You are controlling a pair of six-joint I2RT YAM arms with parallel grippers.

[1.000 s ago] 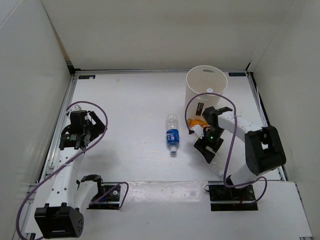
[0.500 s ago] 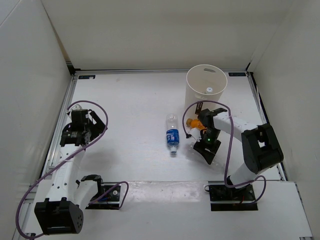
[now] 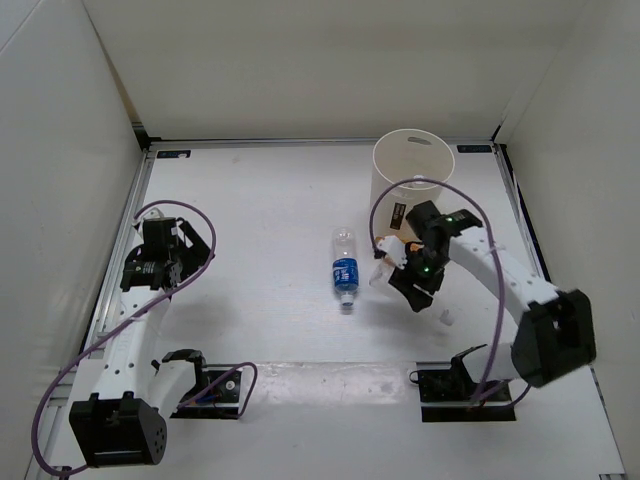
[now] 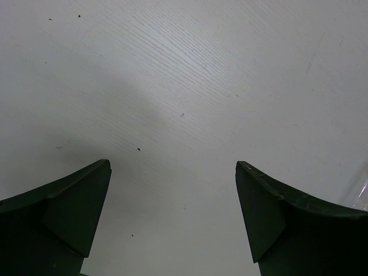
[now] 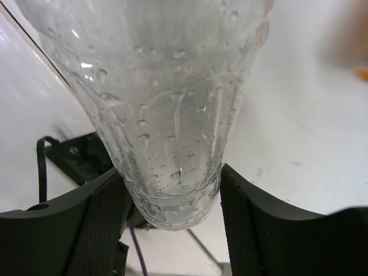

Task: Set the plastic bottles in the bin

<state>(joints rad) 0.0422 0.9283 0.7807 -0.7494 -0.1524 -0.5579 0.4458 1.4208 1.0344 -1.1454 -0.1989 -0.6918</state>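
Your right gripper (image 5: pixel 171 198) just pinched shut on the clear bottle (image 5: pixel 167 103) (left gripper (image 4: pixel 172 167) spread, idle), so swing it to the bin (image 3: pixel 392 190).

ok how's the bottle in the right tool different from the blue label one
The held bottle is clamped in the right tool near the bin; the blue-label bottle lies free on the table. The lying one shows a blue label; the held one shows none clearly. Both are clear plastic.
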